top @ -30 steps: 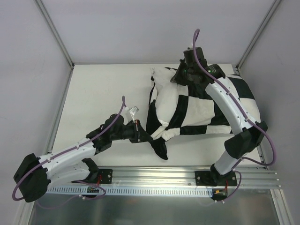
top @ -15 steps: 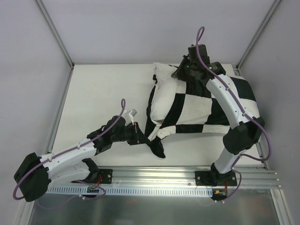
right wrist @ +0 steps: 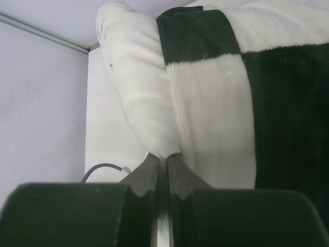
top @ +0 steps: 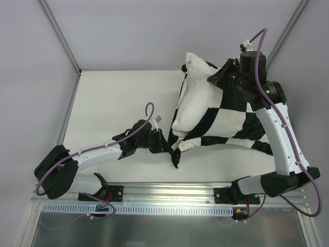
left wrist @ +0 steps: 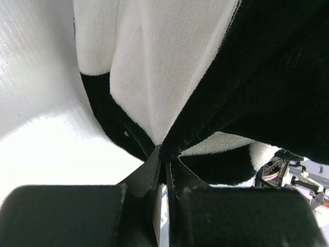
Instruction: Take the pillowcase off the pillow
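Note:
The black-and-white checkered pillowcase (top: 226, 116) still covers most of the plain white pillow (top: 193, 103), whose bare end sticks out at the upper left. My right gripper (top: 222, 80) is shut on the pillow's bare white end, right beside the case's edge, and holds it raised. In the right wrist view the jaws (right wrist: 165, 155) pinch the white pillow (right wrist: 133, 87) next to the pillowcase (right wrist: 288, 103). My left gripper (top: 165, 147) is shut on the case's lower left corner, low over the table. It also shows in the left wrist view (left wrist: 163, 152), pinching the pillowcase (left wrist: 257, 77).
The white table (top: 113, 98) lies open to the left of the bundle. Grey walls and metal frame posts (top: 61, 38) close in the back and sides. A metal rail (top: 169, 193) runs along the near edge. The left arm's purple cable (top: 149, 108) loops above its wrist.
My right gripper has risen and moved right, lifting the pillow's end. My left gripper has come down, still holding the case's corner. More bare white pillow shows.

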Controlling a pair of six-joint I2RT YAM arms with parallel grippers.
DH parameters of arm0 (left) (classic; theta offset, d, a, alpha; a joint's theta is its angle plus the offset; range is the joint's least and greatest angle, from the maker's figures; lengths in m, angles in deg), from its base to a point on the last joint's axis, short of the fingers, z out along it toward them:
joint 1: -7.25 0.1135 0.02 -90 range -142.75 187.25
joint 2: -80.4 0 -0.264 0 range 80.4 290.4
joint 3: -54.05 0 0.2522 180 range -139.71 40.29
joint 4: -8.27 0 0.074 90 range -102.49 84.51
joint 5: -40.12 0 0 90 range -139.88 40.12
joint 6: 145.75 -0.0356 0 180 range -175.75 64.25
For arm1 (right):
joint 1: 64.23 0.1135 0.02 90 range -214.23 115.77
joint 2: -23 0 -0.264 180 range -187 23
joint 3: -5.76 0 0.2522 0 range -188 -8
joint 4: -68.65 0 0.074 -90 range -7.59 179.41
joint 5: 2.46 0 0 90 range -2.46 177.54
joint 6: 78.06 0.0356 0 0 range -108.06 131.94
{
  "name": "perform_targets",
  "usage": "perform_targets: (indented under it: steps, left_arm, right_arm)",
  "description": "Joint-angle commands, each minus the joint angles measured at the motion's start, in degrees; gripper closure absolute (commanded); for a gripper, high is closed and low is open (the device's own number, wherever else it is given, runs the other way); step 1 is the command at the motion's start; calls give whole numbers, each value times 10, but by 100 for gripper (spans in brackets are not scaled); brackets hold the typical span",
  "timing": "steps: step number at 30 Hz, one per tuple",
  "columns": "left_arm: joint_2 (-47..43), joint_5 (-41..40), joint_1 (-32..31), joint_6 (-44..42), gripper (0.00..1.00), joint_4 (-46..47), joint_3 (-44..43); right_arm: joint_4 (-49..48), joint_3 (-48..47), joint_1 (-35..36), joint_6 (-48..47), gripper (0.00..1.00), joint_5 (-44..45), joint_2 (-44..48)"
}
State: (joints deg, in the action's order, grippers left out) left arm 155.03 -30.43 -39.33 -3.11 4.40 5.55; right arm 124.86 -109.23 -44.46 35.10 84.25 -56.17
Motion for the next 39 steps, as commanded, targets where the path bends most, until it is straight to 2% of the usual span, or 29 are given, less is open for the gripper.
perform_targets:
  steps: [1,4,6,7,8,9,10,12,16,20,26,29,34,39]
  left_arm:
    - [6,-2,-10,-35,100,-102,11]
    - [10,-5,10,-36,100,-102,-16]
    - [3,9,44,-41,99,-112,-38]
    - [-3,17,59,-50,95,-124,-44]
    - [-11,39,75,-55,84,-130,-49]
    - [-30,52,111,-62,44,-135,-51]
    - [-42,60,129,-75,25,-148,-52]
    - [-74,64,169,-106,6,-177,-71]
    - [-110,44,200,-135,6,-239,-139]
    - [-98,77,197,-126,5,-247,-207]
    - [-56,102,120,-99,1,-239,-306]
    - [-50,122,106,-100,1,-225,-307]
    - [-49,207,95,-84,1,-118,-250]
    - [-26,220,84,-103,1,-117,-227]
  right_arm:
    - [-137,-26,-20,6,99,13,42]
    - [-168,22,-9,22,99,-30,63]
    - [-181,73,12,24,99,-41,85]
    - [-184,90,20,25,99,-48,93]
    - [-187,123,29,26,99,-50,101]
    - [-191,140,46,22,99,-52,108]
    - [-192,152,53,20,99,-56,120]
    - [-195,185,70,15,99,-57,133]
    - [-205,213,97,16,99,-59,133]
    - [-208,205,134,12,99,-47,114]
    - [-209,182,172,10,99,-23,79]
    - [-206,171,178,11,99,-22,67]
    - [-198,152,178,5,99,-23,48]
    - [-194,133,178,5,99,-28,35]
